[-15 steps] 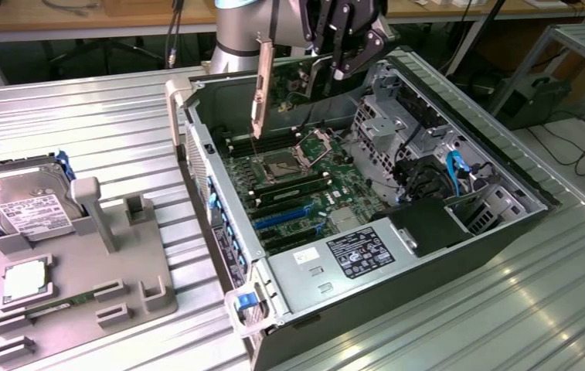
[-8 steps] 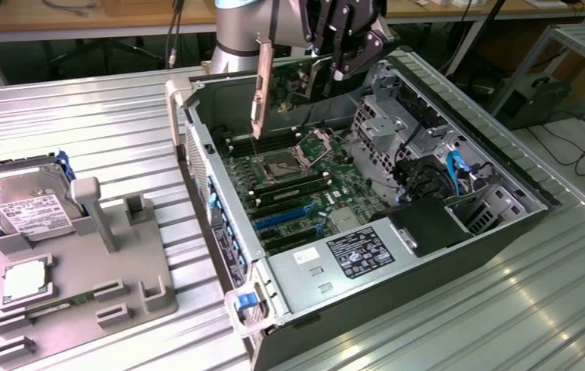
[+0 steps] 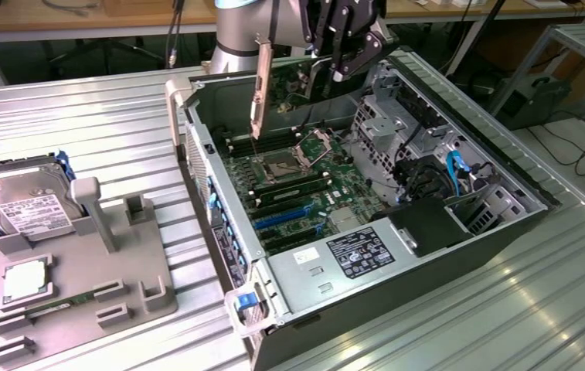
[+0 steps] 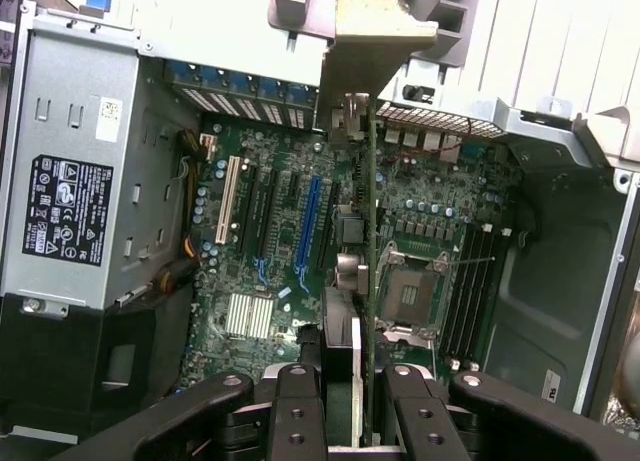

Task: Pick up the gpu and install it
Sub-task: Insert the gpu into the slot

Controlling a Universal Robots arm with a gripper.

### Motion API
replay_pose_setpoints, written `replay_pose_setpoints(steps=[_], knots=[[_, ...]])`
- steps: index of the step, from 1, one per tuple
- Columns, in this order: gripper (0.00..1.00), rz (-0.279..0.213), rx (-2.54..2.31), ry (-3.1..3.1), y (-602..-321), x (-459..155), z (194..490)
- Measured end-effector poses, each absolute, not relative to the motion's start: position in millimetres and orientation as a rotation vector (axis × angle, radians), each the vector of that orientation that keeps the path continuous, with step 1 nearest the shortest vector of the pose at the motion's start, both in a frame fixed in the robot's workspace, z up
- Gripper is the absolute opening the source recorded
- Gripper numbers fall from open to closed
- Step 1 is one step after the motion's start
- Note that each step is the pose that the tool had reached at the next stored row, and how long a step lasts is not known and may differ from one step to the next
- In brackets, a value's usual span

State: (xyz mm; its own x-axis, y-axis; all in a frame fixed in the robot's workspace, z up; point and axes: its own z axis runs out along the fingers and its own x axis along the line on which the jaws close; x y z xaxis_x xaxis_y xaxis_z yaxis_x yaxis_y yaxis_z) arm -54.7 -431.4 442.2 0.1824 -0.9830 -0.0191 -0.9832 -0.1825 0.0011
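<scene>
One card is in play: the gpu (image 3: 260, 85) hangs edge-down in the gripper (image 3: 341, 58), whose jaws are closed on it, above the far end of the open computer case (image 3: 498, 224) that lies on its side on the ribbed metal counter (image 3: 96, 131). So the pick-up looks done and the work stands at the carry-and-align stage of the install; the card is well clear of the motherboard (image 3: 303, 193) and touches nothing below. In the wrist view the gpu (image 4: 372, 231) runs as a thin green line away from the black fingers (image 4: 300, 411), its pale metal bracket (image 4: 375, 26) at the far end towards the case's rear slot openings, and it lies over the board between the blue expansion slot (image 4: 310, 221) and the processor socket (image 4: 410, 296), roughly parallel to the slot but off to one side of it. By my judgement, seating calls for the card's lower edge to come square over the slot, the bracket to meet the rear wall, and a straight push down; a tilt would jam it. The card itself is a thin, flat, rigid rectangle with a green board and a long, narrow, pale bracket. On the exterior view's left, a grey holder tray (image 3: 76, 294) carries a silver hard drive (image 3: 29, 205) and a slim green memory stick (image 3: 60, 303).
</scene>
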Motion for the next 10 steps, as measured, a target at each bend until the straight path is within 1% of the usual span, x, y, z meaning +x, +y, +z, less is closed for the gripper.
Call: replay_pose_setpoints(steps=[10], knots=[[0.28, 0.023, -2.339, 2.08, -431.4, -54.7, 439.5]])
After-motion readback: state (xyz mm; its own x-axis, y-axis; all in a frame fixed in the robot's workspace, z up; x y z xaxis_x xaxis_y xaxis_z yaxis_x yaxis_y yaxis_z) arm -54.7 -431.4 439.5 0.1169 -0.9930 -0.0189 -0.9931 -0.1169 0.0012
